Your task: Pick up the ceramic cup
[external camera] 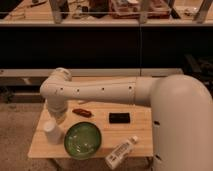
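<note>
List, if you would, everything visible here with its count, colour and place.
ceramic cup: one, white, table's front-left corner
bowl: one, green, right of the cup
bottle: one, white, labelled, lying front right
flat object: one, black, rear right
small object: one, reddish-brown, behind the bowl
table: one, light wood, centre of view
arm: one, white, reaching left over the table
gripper: one, pale, directly above the cup

The robot's white arm [100,91] reaches out pretty much flat from its chunky shoulder [182,120] on the right, then bends at the elbow joint [59,80] and drops straight down. The pincer [56,117] hangs at the low end, pointing down, mostly tucked under the wrist.
</note>
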Tool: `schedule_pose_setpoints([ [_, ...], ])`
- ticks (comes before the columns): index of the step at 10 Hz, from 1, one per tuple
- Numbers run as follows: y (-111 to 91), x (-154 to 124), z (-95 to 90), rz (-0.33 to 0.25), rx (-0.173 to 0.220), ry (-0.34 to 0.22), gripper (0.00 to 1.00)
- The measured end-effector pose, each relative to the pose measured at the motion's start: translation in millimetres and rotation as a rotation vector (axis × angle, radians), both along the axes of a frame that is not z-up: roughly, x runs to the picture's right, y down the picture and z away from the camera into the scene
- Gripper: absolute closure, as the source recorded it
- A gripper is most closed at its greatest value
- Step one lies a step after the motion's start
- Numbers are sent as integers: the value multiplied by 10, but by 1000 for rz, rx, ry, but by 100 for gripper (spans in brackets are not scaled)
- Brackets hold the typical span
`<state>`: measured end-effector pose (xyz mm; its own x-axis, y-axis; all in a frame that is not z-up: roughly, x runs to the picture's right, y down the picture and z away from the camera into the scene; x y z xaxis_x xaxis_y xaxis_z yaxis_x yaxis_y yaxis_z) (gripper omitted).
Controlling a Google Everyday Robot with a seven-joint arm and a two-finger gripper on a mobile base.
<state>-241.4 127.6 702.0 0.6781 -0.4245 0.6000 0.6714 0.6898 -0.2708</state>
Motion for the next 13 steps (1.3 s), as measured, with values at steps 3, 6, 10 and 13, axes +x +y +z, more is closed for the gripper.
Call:
schedule_pose_setpoints([
  [3, -26, 130, -33, -6, -7, -55, 28],
  [6, -114, -194, -131, -87, -58, -118, 20],
  [10, -49, -870, -51, -157, -136, -198, 20],
  [13, 69, -951, -33, -187, -120, -194, 20],
])
